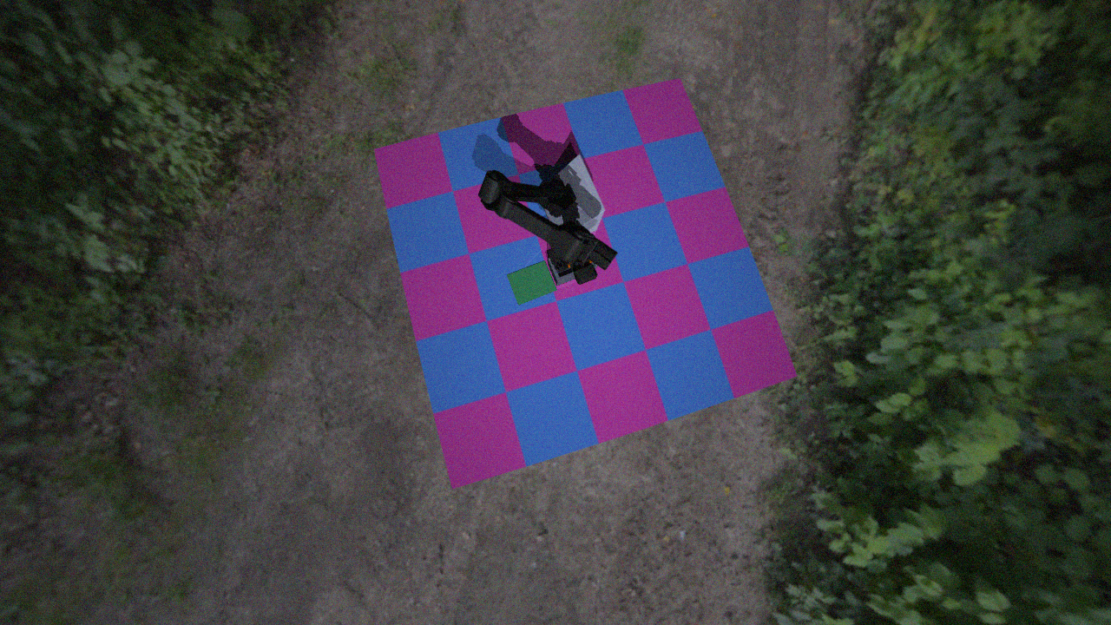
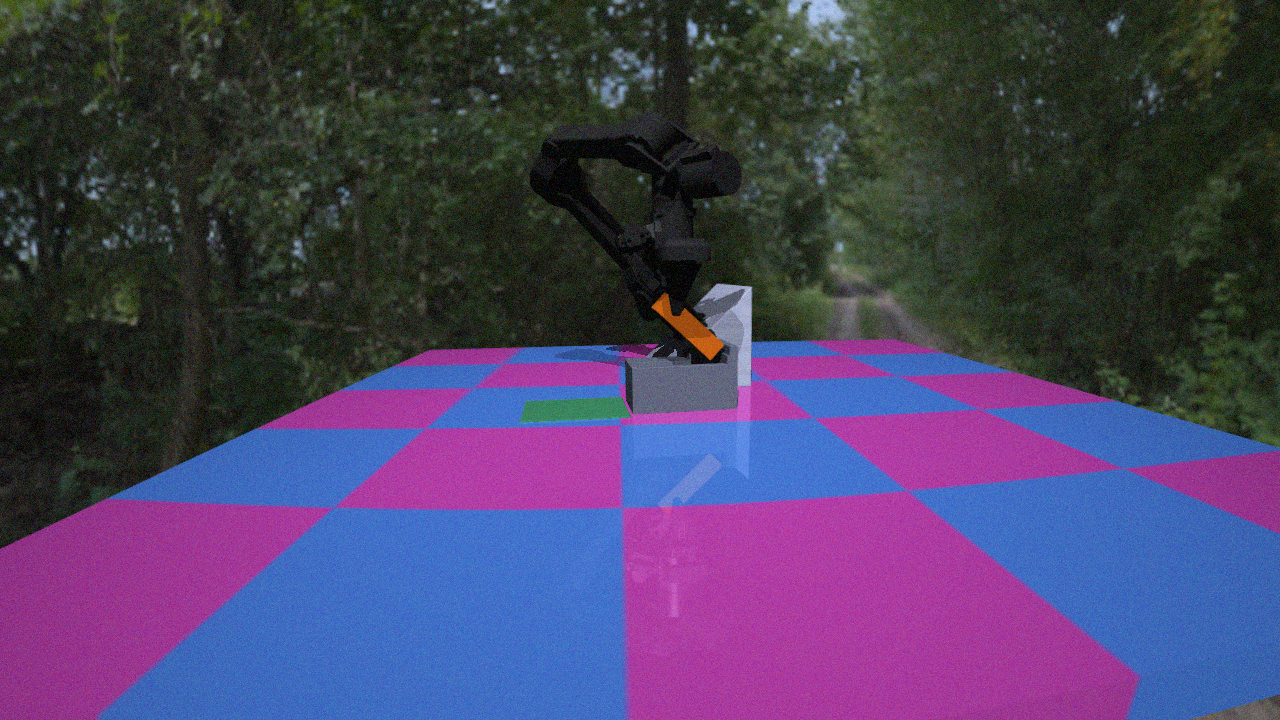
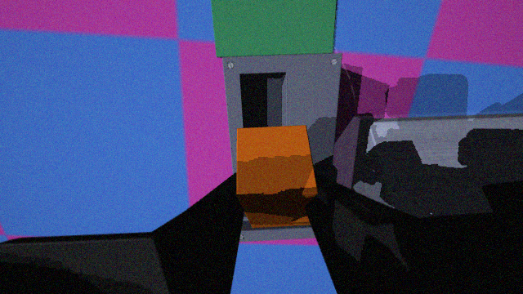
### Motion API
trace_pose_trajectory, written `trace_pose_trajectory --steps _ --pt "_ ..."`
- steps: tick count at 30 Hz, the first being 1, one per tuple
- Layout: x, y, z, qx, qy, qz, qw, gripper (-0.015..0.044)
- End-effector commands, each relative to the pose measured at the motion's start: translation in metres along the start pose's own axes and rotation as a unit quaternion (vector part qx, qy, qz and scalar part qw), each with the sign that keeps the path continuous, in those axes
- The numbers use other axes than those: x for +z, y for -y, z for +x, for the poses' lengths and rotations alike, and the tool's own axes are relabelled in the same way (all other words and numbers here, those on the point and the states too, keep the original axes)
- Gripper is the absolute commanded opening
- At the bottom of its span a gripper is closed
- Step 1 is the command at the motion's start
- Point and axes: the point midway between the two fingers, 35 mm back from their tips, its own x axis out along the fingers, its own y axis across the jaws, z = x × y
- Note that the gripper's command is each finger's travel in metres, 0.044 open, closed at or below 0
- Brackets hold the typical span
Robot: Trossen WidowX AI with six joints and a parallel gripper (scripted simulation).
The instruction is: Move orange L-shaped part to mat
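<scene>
The orange part (image 2: 689,328) (image 3: 273,163) is steeply tilted, its left end high and its right end low, at the top of the grey tray in the exterior view. My gripper (image 2: 677,308) (image 3: 271,179) is shut on it, one finger on each side in the wrist view. The grey tray (image 2: 682,385) (image 3: 312,87) stands below, with part of its dark pocket showing in the wrist view. Whether the low end clears the tray I cannot tell. The green mat (image 1: 533,282) (image 2: 575,410) (image 3: 275,28) lies flat beside the tray with nothing on it.
A pale, angular block (image 1: 584,182) (image 2: 742,331) (image 3: 433,151) stands close to the tray, behind it in the exterior view and right of it in the wrist view. The arm's shadow falls over it. All stand on a pink and blue checkered surface (image 1: 535,342) (image 2: 501,465).
</scene>
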Motion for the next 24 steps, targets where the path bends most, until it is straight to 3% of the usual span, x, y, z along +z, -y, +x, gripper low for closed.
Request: trace_pose_trajectory --steps 1,17,24 --pt "-0.001 -0.001 -0.007 0.000 -0.003 0.003 1.000 0.0000" --pt "0.000 0.000 -0.020 0.000 -0.003 0.003 1.000 0.0000" --pt "0.028 0.002 -0.017 0.000 -0.003 0.002 1.000 0.0000"
